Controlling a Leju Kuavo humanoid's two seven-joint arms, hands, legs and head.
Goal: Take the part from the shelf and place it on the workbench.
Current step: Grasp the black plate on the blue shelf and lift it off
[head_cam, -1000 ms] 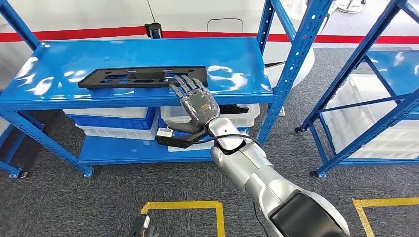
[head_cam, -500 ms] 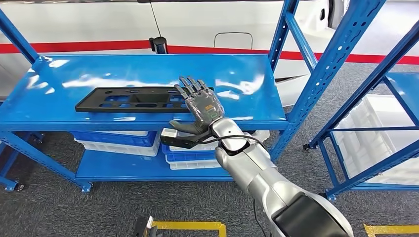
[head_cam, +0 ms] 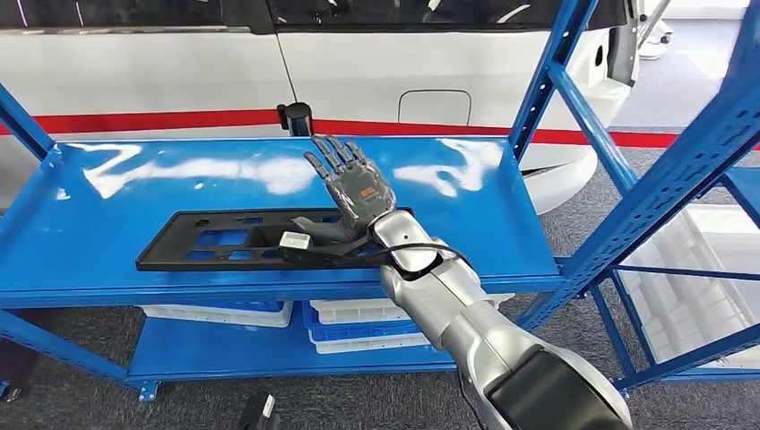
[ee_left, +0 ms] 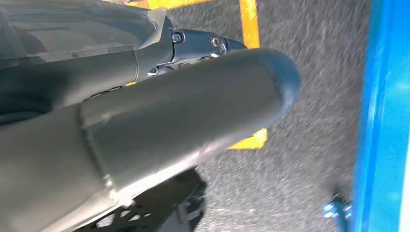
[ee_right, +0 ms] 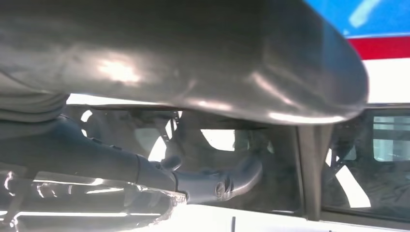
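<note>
Nearest the camera, the silver right arm (head_cam: 475, 331) is reaching up from the lower right and slanting leftward toward the shelf. At its end, the right hand (head_cam: 351, 190) is standing with fingers spread and pointing toward the far side, palm away from the camera, gripping nothing. Its thumb is lying over the right end of the black part (head_cam: 224, 240); whether it is touching cannot be told. That flat slotted part is lying lengthwise near the front edge of the blue shelf (head_cam: 107, 188). Beyond, a white vehicle with a red barrier belt in front is standing behind the rack.
</note>
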